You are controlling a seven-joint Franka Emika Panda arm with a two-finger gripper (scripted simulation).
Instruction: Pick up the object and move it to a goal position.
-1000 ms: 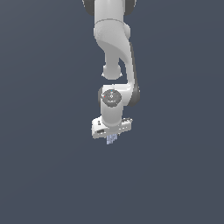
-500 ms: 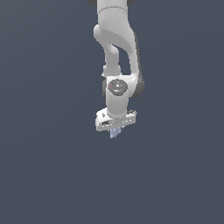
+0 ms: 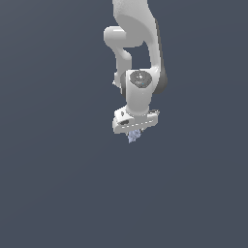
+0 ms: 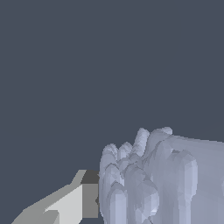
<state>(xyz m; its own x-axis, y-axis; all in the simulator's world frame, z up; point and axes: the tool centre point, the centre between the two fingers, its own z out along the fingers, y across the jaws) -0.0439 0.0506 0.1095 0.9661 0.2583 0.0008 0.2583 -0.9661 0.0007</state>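
Claw (image 3: 134,134) clenching on the object (image 3: 133,136), pale lavender lump poking out just below the white arm (image 3: 138,58). One finger (image 4: 72,203) pressing against the object's knobby side in wrist view.

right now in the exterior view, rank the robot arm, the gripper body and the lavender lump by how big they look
1. Robot arm, largest by far.
2. Gripper, the white body below the wrist.
3. Lavender spiky lump, smallest, poking out under the gripper; part may be hidden between the jaws.
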